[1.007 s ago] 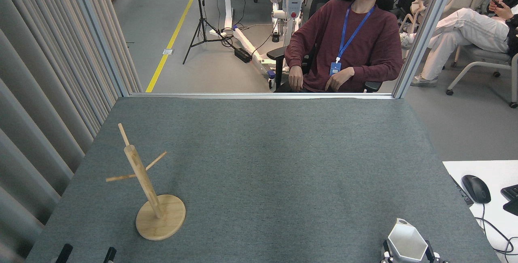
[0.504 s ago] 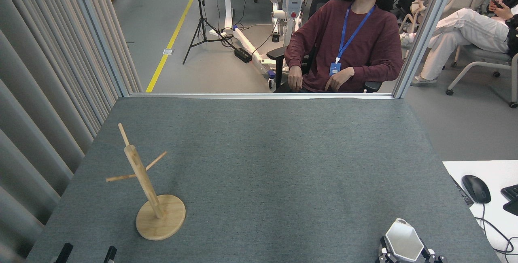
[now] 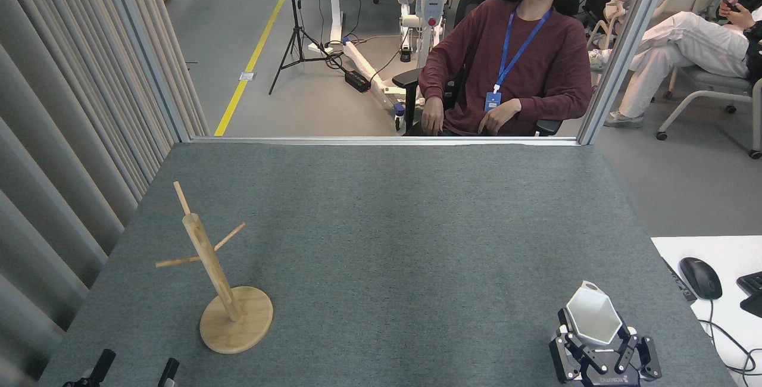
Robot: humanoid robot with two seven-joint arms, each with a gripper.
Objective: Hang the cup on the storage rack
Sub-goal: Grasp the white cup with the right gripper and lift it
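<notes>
Near right edge: my right pincer, black, fingers clenched around the base of the white matte hexagonal faceted cup. The cup's open mouth faces me and shows an empty interior; a small tab sits at its far rim. Near left edge: my left pincer, two dark fingertips spread apart, grasping nothing. Farther back and slightly right of it: the light wooden storage rack stands on the grey felt surface, pegs bare.

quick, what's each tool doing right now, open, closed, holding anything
Left tool: open, holding nothing, only its two fingertips in view.
Right tool: closed on the white cup.
</notes>
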